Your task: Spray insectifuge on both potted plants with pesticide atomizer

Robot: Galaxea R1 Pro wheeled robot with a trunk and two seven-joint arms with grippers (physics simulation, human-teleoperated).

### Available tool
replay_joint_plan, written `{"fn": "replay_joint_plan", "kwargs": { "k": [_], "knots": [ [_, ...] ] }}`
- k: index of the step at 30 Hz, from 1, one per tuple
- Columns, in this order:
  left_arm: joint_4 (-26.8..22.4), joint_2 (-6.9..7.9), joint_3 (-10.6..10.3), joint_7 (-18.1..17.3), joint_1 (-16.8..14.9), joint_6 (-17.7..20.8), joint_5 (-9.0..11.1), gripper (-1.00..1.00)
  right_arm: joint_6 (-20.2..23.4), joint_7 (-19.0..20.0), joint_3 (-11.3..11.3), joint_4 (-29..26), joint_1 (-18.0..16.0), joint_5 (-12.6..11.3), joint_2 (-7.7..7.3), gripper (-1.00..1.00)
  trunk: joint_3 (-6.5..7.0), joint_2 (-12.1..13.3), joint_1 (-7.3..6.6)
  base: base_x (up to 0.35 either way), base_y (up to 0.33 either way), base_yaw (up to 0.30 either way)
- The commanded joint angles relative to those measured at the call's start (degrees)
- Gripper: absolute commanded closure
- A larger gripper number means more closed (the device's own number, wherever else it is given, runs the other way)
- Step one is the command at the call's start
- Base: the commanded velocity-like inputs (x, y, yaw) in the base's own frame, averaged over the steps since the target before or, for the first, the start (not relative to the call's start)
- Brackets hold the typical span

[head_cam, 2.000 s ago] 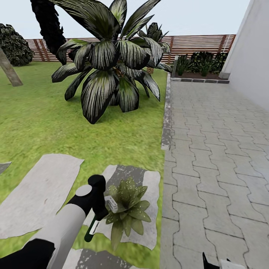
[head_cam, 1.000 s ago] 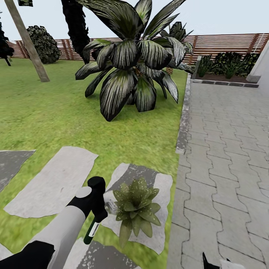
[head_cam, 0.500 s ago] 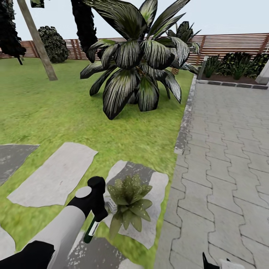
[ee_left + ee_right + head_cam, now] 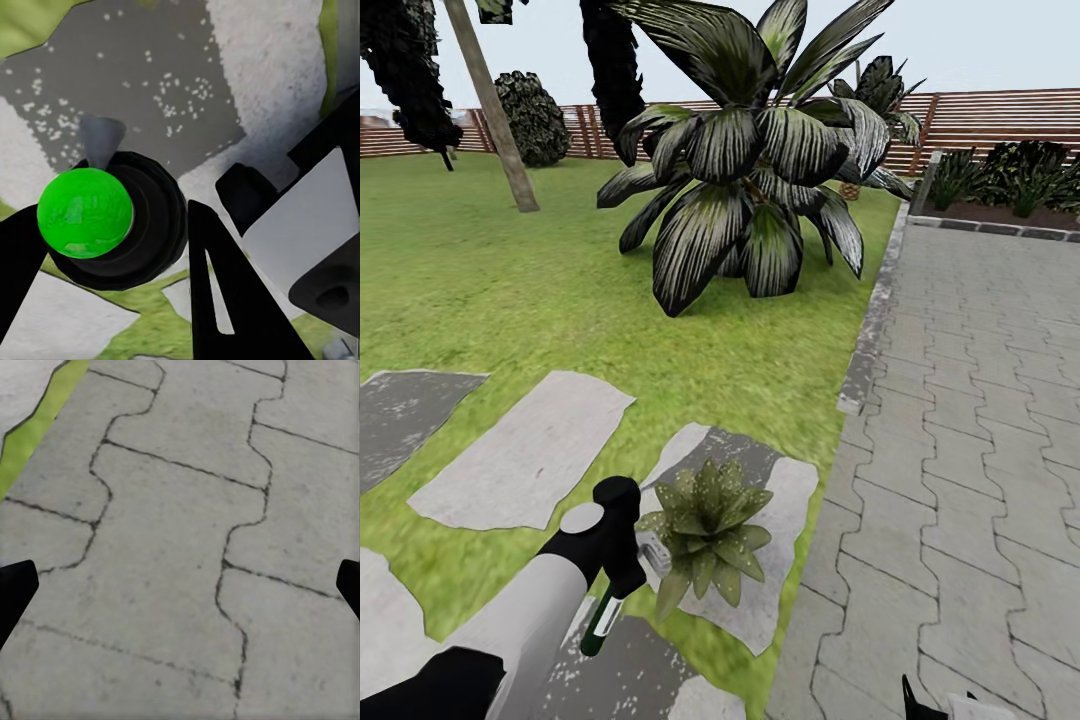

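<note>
Garden lawn (image 4: 510,290) is filling the left and centre of the head view, running up to a brown slat fence (image 4: 1000,115) at 12-1 o'clock. Grey block paving (image 4: 970,430) is taking the whole 3 o'clock side, with a stone kerb (image 4: 870,335) dividing it from the grass. Big dark striped-leaf shrub (image 4: 750,190) is sitting at 12 o'clock, tree trunk (image 4: 495,110) leaning at 11 o'clock. Irregular grey stepping stones (image 4: 525,450) are lying at 7-9 o'clock. One potted plant (image 4: 705,530), a speckled green rosette, is standing on a stone at 6 o'clock, pot hidden by the leaves. Left arm (image 4: 525,620) is coming in from 7 o'clock, left gripper (image 4: 622,575) just beside the plant's 9 o'clock side, fingers pinching the pesticide atomizer (image 4: 603,615), which is hanging tilted, dark end down toward 7 o'clock; in the left wrist view the bottle end (image 4: 86,214) is showing green between the black fingers (image 4: 217,292). Right gripper (image 4: 180,592) is hanging over paving, fingers spread wide
</note>
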Motion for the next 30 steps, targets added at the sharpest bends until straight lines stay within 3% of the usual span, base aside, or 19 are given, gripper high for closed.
{"fn": "replay_joint_plan", "kwargs": {
  "k": [1,5,7,9,11,13,16,24,27,30],
  "knots": [
    [-0.21,0.07,-0.06,-0.50,0.50,0.60,-0.48,1.00,-0.17,0.46,-0.49,-0.08,-0.05,0.24,0.06,-1.00,-0.05,-0.02,-0.01,0.000,0.000,0.000],
    [-0.47,0.44,0.84,2.63,2.81,0.55,-0.15,1.00,-0.17,0.46,-0.49,-0.09,-0.06,0.27,0.06,-1.00,-0.05,-0.02,-0.01,0.000,0.000,0.000],
    [-0.21,0.48,2.63,4.01,3.87,0.38,1.36,1.00,-0.17,0.46,-0.49,-0.09,-0.04,0.29,0.06,-1.00,-0.05,-0.02,-0.01,0.000,0.000,0.000],
    [-0.11,0.49,3.12,6.11,4.77,0.29,3.01,1.00,-0.17,0.46,-0.49,-0.08,-0.01,0.31,0.06,-1.00,-0.05,-0.02,-0.01,0.000,0.000,0.000],
    [-0.10,0.49,3.27,9.24,5.65,0.22,5.68,1.00,-0.17,0.46,-0.49,-0.03,-0.05,0.32,0.06,-1.00,-0.05,-0.02,-0.01,0.000,0.000,0.000],
    [-0.08,0.49,3.33,13.83,6.00,0.13,10.37,1.00,-0.17,0.46,-0.49,-0.01,-0.06,0.32,0.06,-1.00,-0.05,-0.02,-0.01,0.000,0.000,0.000],
    [-0.08,0.46,3.21,16.25,6.08,0.02,13.57,1.00,-0.17,0.46,-0.49,-0.01,-0.05,0.33,0.02,-1.00,-0.05,-0.02,-0.01,0.000,0.000,0.000],
    [-0.14,0.94,2.79,15.99,5.85,-0.21,13.54,1.00,-0.17,0.46,-0.56,-0.08,-0.05,0.28,-0.03,-1.00,-0.05,-0.02,-0.01,0.000,0.000,0.000],
    [-0.01,3.60,2.75,15.96,6.07,-0.32,14.00,1.00,-0.17,0.46,-0.55,-0.09,-0.03,0.31,-0.03,-1.00,-0.05,-0.02,-0.01,0.000,0.000,0.000],
    [1.15,5.10,2.77,15.91,6.16,-0.43,14.25,1.00,-0.17,0.46,-0.53,-0.09,-0.05,0.32,-0.03,-1.00,-0.05,-0.02,-0.01,0.000,0.000,0.000]
  ]
}}
